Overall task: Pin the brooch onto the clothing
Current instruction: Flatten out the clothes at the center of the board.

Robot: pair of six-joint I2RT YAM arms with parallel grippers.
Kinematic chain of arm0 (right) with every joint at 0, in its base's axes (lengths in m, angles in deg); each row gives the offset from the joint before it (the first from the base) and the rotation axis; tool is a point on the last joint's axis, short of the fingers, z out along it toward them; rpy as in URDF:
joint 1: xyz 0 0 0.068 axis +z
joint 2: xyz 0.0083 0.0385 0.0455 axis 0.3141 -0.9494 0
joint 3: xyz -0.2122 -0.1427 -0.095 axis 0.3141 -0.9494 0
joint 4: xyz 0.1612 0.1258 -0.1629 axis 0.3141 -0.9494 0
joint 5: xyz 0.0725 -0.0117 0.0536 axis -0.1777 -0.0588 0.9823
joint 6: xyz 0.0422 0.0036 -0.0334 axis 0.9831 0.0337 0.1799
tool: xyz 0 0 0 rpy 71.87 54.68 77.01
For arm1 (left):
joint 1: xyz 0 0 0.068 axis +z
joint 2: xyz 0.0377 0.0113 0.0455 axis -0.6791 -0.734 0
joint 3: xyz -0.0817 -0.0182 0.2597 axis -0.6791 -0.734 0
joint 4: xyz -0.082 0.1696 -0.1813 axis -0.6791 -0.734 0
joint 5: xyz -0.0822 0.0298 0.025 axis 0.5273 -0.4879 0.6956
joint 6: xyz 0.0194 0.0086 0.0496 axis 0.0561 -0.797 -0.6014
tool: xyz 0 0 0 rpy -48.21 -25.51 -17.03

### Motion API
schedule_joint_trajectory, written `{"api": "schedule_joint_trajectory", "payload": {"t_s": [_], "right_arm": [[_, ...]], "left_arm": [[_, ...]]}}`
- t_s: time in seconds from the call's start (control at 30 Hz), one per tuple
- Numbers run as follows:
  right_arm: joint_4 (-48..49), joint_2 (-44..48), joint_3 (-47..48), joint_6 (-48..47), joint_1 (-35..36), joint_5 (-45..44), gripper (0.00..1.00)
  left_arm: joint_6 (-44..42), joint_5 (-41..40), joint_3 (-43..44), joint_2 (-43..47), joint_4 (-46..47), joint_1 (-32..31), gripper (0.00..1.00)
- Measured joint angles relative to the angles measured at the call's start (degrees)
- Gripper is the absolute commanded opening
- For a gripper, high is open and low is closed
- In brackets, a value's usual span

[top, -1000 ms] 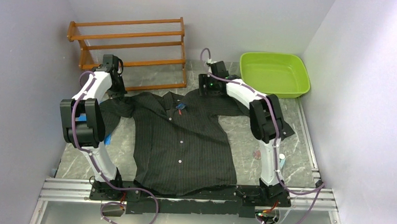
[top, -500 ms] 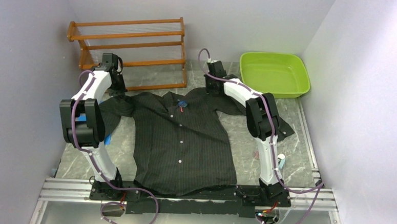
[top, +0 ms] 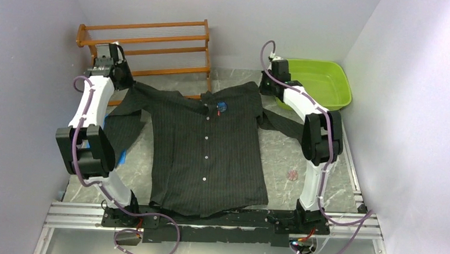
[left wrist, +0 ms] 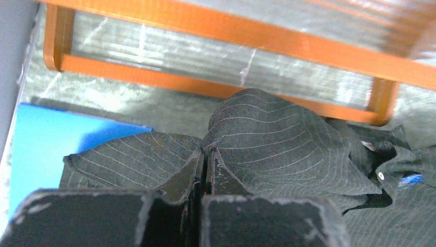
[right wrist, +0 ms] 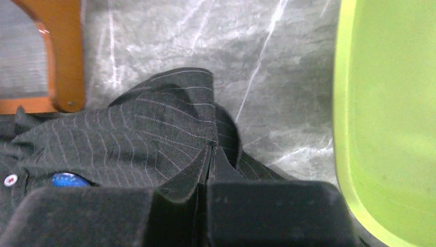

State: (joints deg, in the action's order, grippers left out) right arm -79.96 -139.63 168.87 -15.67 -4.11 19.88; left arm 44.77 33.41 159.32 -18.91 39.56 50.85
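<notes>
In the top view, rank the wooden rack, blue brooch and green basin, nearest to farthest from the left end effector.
1. Wooden rack, beside the left end effector, back left.
2. Blue brooch, centre, on the shirt.
3. Green basin, back right.

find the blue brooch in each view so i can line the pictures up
Top external: blue brooch on the shirt just below the collar, picture centre.
Left wrist: brooch at the lower right edge, beside a white button.
Right wrist: brooch at lower left, beside that button.
Shared landmark: the orange wooden rack, in all three.
</notes>
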Motion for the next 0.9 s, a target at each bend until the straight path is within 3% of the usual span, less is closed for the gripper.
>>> {"api": "schedule_joint_trajectory", "payload": {"t_s": [0.17, 0.2, 0.23, 0.3, 0.37, 0.43, 0.53, 0.77, 0.9], "right_arm": [[4.90, 4.85, -3.50, 1.81, -1.36, 3.65, 0.00], [5.40, 4.96, -3.13, 1.97, -1.33, 4.26, 0.07], [5.09, 4.68, -2.12, 2.21, -1.33, 4.74, 0.17], [4.04, 2.80, 1.40, 2.75, -1.25, 5.86, 0.51], [3.85, 0.26, 5.20, 3.02, -1.07, 6.84, 0.73], [3.74, -0.33, 5.18, 3.21, -1.03, 7.45, 0.82], [4.02, 1.03, 1.03, 3.41, -1.03, 7.72, 0.85], [2.89, 12.20, -16.00, 3.39, -0.63, 10.40, 0.84], [1.77, 20.37, -24.81, 3.72, 1.42, 10.97, 0.76]], "left_arm": [[1.07, 1.64, 0.00, 4.48, 3.82, 0.26, 0.03], [1.14, 1.73, 0.13, 4.72, 4.35, 0.39, 0.08], [1.29, 1.86, 0.44, 4.74, 4.50, 0.55, 0.23], [1.40, 1.88, 1.66, 3.74, 4.22, 0.87, 0.64], [1.55, 1.62, 2.91, 2.19, 3.58, 1.11, 0.91], [1.86, 1.18, 3.04, 1.25, 3.10, 1.22, 0.94], [2.36, 0.76, 0.81, 1.75, 2.64, 1.36, 0.94], [2.93, 1.99, -9.57, 9.97, -0.31, 0.39, 0.92], [4.39, 2.78, -15.80, 15.87, -2.12, -5.05, 0.91]]}}
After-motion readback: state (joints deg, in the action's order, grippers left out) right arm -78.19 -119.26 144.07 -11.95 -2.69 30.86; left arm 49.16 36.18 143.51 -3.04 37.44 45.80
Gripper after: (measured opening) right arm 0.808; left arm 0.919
